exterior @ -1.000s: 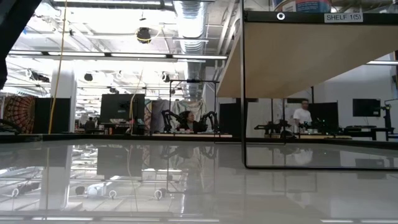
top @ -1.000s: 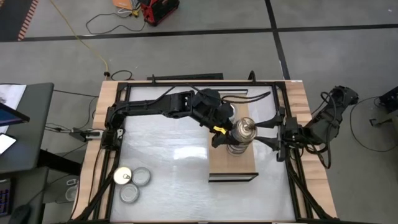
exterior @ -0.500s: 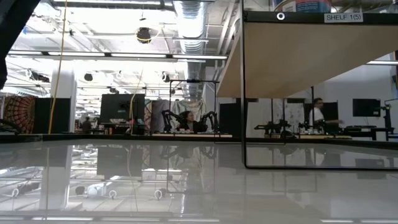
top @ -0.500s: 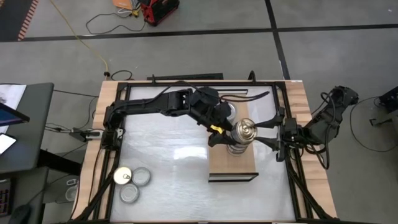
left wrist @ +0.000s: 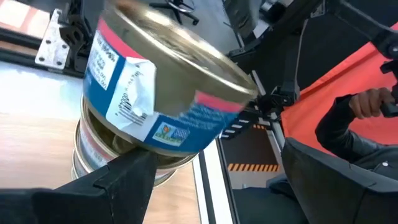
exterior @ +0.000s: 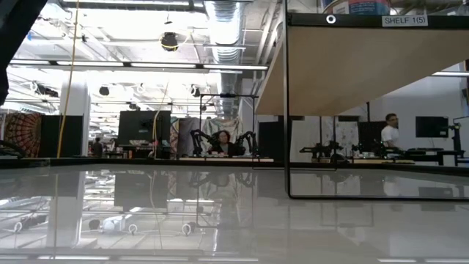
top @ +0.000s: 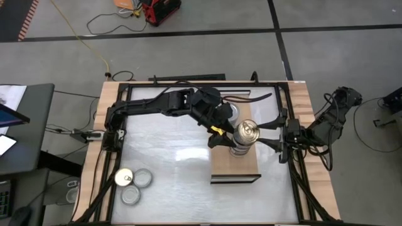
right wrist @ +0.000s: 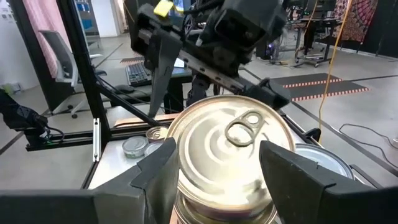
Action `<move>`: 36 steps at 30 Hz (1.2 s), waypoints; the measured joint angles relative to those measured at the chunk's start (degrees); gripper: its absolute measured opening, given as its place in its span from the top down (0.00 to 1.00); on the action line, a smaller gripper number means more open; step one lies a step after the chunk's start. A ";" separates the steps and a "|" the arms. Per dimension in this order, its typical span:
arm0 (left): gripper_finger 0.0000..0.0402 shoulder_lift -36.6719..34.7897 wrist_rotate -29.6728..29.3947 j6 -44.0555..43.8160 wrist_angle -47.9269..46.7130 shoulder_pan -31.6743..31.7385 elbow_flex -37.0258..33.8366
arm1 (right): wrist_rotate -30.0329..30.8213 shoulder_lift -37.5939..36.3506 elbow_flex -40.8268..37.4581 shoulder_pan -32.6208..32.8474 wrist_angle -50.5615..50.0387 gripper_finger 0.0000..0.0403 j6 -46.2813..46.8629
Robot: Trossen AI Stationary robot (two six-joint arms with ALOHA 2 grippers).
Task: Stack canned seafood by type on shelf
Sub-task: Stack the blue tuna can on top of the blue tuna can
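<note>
Right gripper (right wrist: 214,186) part open, fingertips against gold-lidded tin (right wrist: 231,152), tilted on stack (top: 239,148), wooden shelf (top: 221,164) middle; left gripper (top: 221,135) spread.

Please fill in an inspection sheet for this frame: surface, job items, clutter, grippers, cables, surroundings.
Surface: glossy grey-white tabletop in a dark frame; nothing spilled.
Job's things: stack of tins on the shelf, topped by a gold pull-tab tin with a blue label; one silver-lidded tin behind the stack; three loose tins on the tabletop near the left arm's base.
Clutter: nothing seen.
Grippers: left gripper open beside the stack, top tin between its fingers; right gripper at the stack's other side.
Cables: black cables along the table's far edge; floor cable.
Surroundings: side desk, red device, a person far off.
</note>
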 joint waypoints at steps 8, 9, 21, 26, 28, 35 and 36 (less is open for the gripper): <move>0.18 -0.33 -1.36 3.04 -6.73 -0.02 4.08 | -0.01 -0.08 0.00 0.00 0.09 0.39 0.02; 0.18 -0.33 -1.54 3.05 -7.25 -0.02 4.09 | 0.00 -0.08 0.00 0.00 0.07 0.39 0.02; 0.18 -0.17 -3.46 5.27 -7.78 -0.20 4.02 | 0.00 -0.11 0.00 0.83 0.17 0.39 0.16; 0.18 -3.86 -10.47 16.66 -12.88 -2.87 3.99 | 0.19 -1.29 0.02 4.51 -3.44 0.39 0.24; 0.18 -5.49 -18.87 23.01 -15.64 -5.68 4.01 | 0.74 -1.89 0.02 5.69 -6.15 0.39 1.75; 0.18 -8.90 -24.38 30.23 -17.38 -15.44 -0.86 | 2.50 -3.02 0.02 11.39 -9.03 0.39 3.40; 0.18 -8.96 -24.34 30.21 -17.51 -16.72 -1.99 | 2.49 -3.02 0.02 12.60 -9.35 0.39 3.41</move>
